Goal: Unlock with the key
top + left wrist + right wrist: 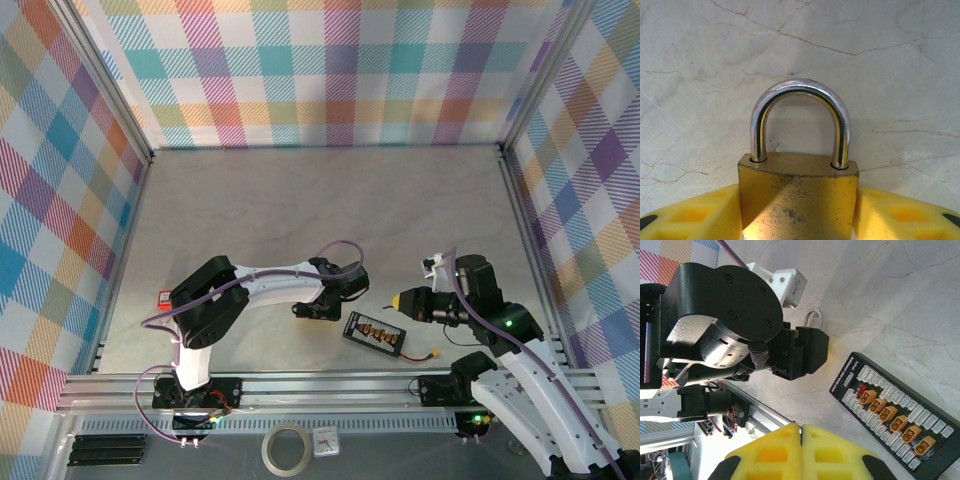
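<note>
A brass padlock point(797, 200) with a steel shackle point(800, 100) fills the lower middle of the left wrist view. Both shackle legs sit in the body. My left gripper point(797, 222) is shut on the padlock body, with a yellow finger point(690, 215) pressed against each side. From above, that left gripper point(308, 311) hangs low over the front middle of the table. My right gripper point(403, 299) is to its right and points toward it. Its yellow fingertips point(801, 432) are shut together with the key sticking out from between them. The padlock's shackle point(813, 319) pokes out past the left gripper's black housing. The key is just in view from above.
A black connector board point(375, 333) with orange plugs point(895, 415) lies between the two grippers. A small red item point(163, 296) sits by the left wall. An aluminium rail point(330, 385) runs along the near edge. Checkered walls enclose the marble table point(320, 210).
</note>
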